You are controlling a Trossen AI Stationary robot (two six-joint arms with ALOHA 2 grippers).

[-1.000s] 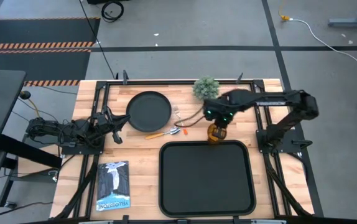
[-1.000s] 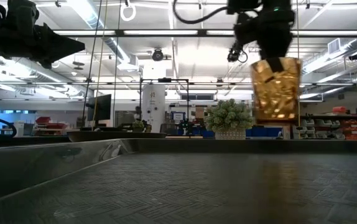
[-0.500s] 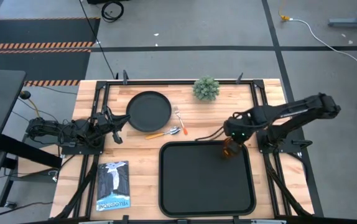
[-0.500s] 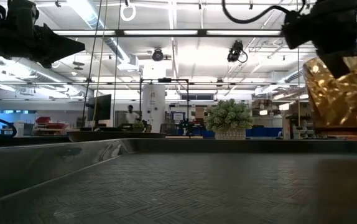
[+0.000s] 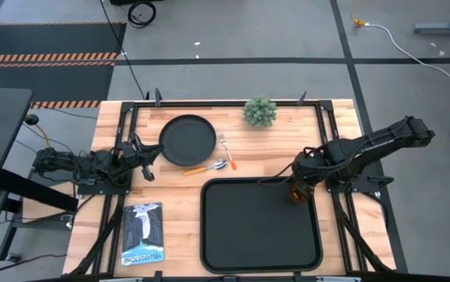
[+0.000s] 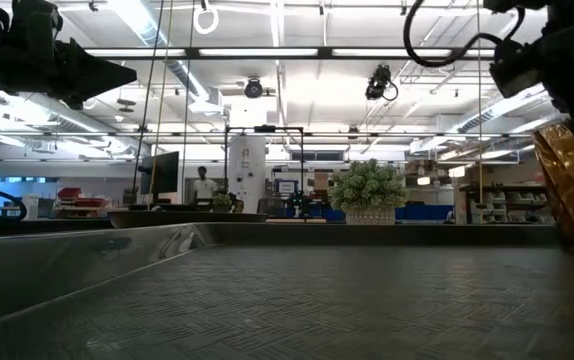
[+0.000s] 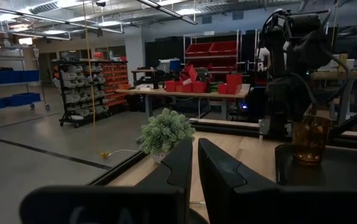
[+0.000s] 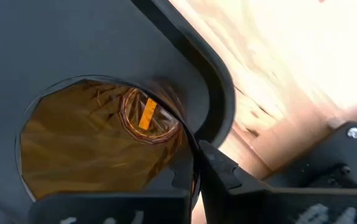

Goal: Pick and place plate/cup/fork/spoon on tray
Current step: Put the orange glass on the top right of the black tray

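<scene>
The wooden counter [image 5: 233, 149] fills mid-frame. On it lie the tray [image 5: 260, 227], plate [image 5: 187, 139], fork [image 5: 225, 149], spoon [image 5: 209, 167], plant [image 5: 260, 110] and booklet [image 5: 143, 233].

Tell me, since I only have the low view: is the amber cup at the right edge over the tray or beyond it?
Observer: From above, the cup is inside the tray's far right corner.
Operator: Is it gripped?
Observer: In the right wrist view, a finger of the right claw presses its rim, so it looks clamped.
Operator: And the rest?
Observer: The plate, fork and spoon lie on the wood, and the left claw waits at the left.
</scene>
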